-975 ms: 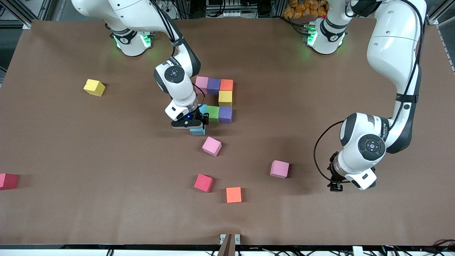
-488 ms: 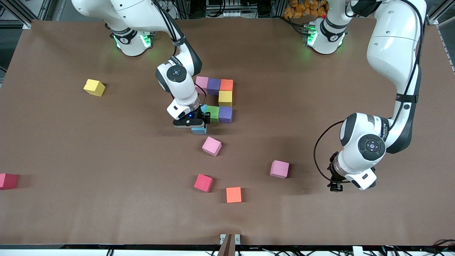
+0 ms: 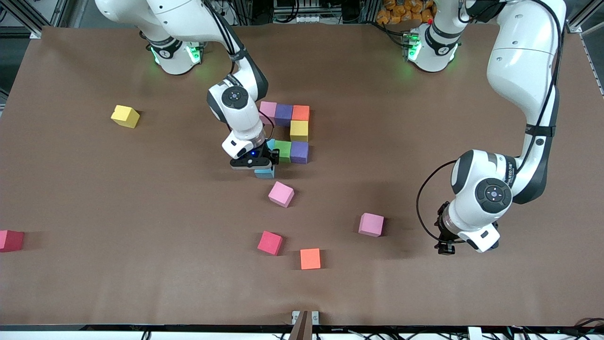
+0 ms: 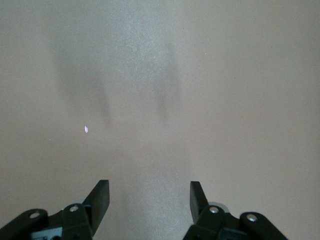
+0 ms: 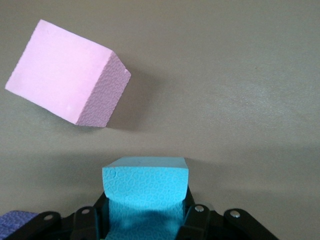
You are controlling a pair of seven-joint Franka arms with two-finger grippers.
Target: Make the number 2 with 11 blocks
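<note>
My right gripper (image 3: pixel 264 170) is shut on a blue block (image 3: pixel 264 174), low over the table; the right wrist view shows this blue block (image 5: pixel 145 182) squeezed between the fingers. It sits just nearer the camera than another blue block (image 3: pixel 271 143), which is partly hidden by the hand. That one ends a row with a green block (image 3: pixel 283 151) and a purple block (image 3: pixel 299 152). Farther from the camera stand yellow (image 3: pixel 298 130), orange (image 3: pixel 300 113), purple (image 3: pixel 283 114) and pink (image 3: pixel 268 109) blocks. My left gripper (image 3: pixel 446 248) waits open over bare table, fingers (image 4: pixel 100 197) apart.
Loose blocks lie about: a pink block (image 3: pixel 281 194) close to the held one, a second pink block (image 3: pixel 371 224), a red block (image 3: pixel 270 242), an orange block (image 3: pixel 310 259), a yellow block (image 3: pixel 125 116) and a red block (image 3: pixel 10 240) at the table's edge.
My right gripper has shifted slightly toward the green block with the blue block in it, then stayed put. The left arm has not moved.
</note>
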